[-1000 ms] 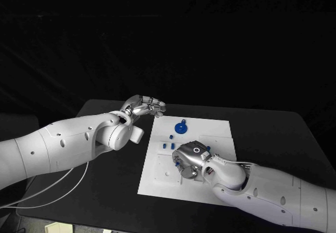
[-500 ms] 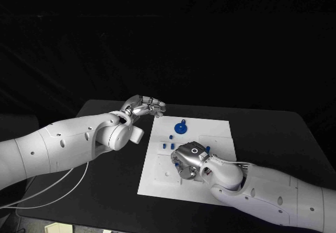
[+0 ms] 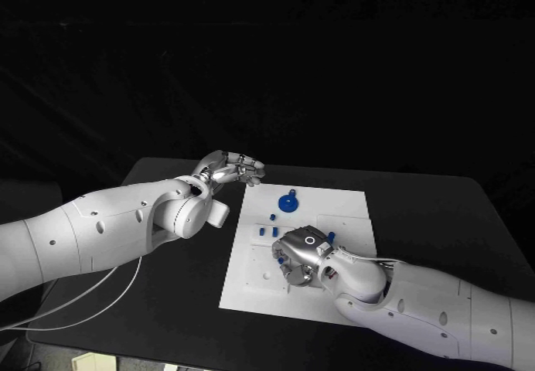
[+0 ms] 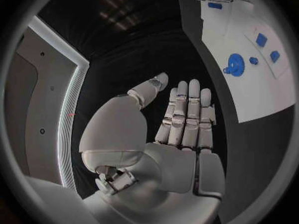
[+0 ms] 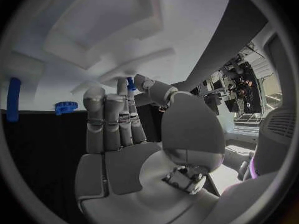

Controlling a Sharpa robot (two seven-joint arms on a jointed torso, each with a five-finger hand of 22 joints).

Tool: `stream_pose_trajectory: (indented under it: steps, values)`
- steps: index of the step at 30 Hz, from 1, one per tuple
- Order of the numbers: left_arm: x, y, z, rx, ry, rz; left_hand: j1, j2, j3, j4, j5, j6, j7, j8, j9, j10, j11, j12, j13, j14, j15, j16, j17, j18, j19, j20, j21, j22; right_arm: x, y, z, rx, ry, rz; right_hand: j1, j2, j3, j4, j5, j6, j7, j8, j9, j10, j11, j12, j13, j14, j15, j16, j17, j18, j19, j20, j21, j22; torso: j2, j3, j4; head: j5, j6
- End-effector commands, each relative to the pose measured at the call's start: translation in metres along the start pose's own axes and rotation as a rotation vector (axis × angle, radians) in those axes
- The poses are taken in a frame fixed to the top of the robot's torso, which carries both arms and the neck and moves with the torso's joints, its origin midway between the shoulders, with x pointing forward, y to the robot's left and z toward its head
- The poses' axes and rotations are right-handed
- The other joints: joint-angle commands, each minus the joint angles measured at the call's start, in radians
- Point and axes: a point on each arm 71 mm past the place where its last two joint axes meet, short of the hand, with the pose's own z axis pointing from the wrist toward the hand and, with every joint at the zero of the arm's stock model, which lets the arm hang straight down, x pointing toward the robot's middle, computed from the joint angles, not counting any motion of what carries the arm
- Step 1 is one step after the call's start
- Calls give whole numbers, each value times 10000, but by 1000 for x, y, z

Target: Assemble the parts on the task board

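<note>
Working a small blue part [image 5: 130, 83] at the board [image 3: 335, 202] with the right hand [image 3: 303, 255], which is sitting low over the board's near middle, fingertips pinching the part. Best to be keeping it square to its slot and pressing straight down, no twisting. Left hand [image 3: 232, 168] is hanging just off the board's far-left corner, fingers partly curled, holding nothing. Gear [image 3: 289, 204] and small pieces [image 3: 267, 230] are lying just beyond the right hand.
</note>
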Motion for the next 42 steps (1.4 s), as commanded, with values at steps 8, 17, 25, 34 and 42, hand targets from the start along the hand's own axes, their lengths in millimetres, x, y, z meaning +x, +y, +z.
stream_pose_trajectory:
  steps: [8,17,25,34,42]
  values:
    - [0,-1,0,50,73,-73,-61,49,-51,44,-28,-54,16,39,-13,-77,-4,30,-17,33,42,-56,30,207,19,58,-67,18,-4,-3,-13,25,-571,690,-386,-146,-1183,-528,-74,-642,172,-233,-129,-851,369,-506,-536,-79,333,-51,-48,1145,-36,-36,-206,55,-9,12,-21,-24,47]
    - [-4,0,-1,38,0,-52,-63,49,-52,48,-31,-58,17,39,-15,-81,-3,28,-19,33,44,-67,38,207,17,59,-72,20,-39,-18,-28,217,-1368,955,-301,-147,-1197,-581,-117,-651,139,-193,-114,-864,376,-470,-620,-46,334,-41,-69,1145,8,-72,-270,17,-14,25,-42,-99,156]
    - [-7,1,0,17,-36,-33,-61,54,-50,50,-31,-57,18,41,-15,-79,-3,29,-19,35,44,-75,44,208,17,60,-75,22,-77,-57,-39,776,-1124,657,47,-138,-742,-390,-141,-527,151,-73,-71,-553,272,-322,-652,49,235,-20,-101,1145,158,-91,-290,-6,-62,49,-78,-186,257]
    - [-9,2,2,4,-84,-20,-61,62,-49,54,-31,-55,19,44,-16,-76,-5,32,-18,38,44,-84,54,208,17,61,-78,25,-83,-100,-45,1748,-54,142,-39,-148,-918,-416,-99,-575,129,-72,-87,-596,288,-372,-748,69,249,-9,-114,1145,180,-44,-269,44,-126,54,-134,-261,339]
    - [-8,3,2,-12,-70,-37,-62,66,-50,57,-33,-53,19,47,-16,-72,-6,34,-18,41,45,-94,63,209,17,61,-83,27,-71,-112,-42,2150,898,-411,-252,-147,-1266,-564,-181,-712,-23,-98,-109,-807,333,-482,-894,-45,293,-34,-126,1145,38,21,-321,93,-113,47,-124,-275,343]
